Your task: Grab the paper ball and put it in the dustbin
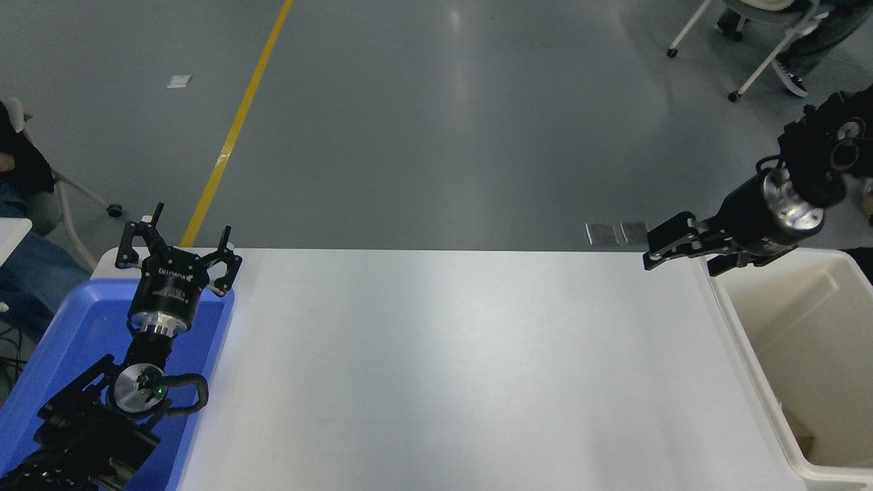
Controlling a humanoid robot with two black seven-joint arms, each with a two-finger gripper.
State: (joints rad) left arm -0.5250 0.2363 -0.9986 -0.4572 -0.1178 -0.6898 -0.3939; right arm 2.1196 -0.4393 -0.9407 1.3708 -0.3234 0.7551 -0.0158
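Head view: the right black hand point(685, 254) hovers spread and empty, the deep smooth cream-white plastic dustbin point(750, 354) just below it. The paper ball cannot be seen. The left black hand point(179, 249), also spread, is parked over the blue plastic tray point(68, 320).

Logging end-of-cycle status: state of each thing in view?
right tool: open, empty, raised over the table edge by the bin's far left corner.
left tool: open, empty, parked over the blue tray.
dustbin: upright at the table's right end; a bit of brown shows near its bottom corner.
paper ball: cannot be made out.
blue tray: flat on the table's left end.
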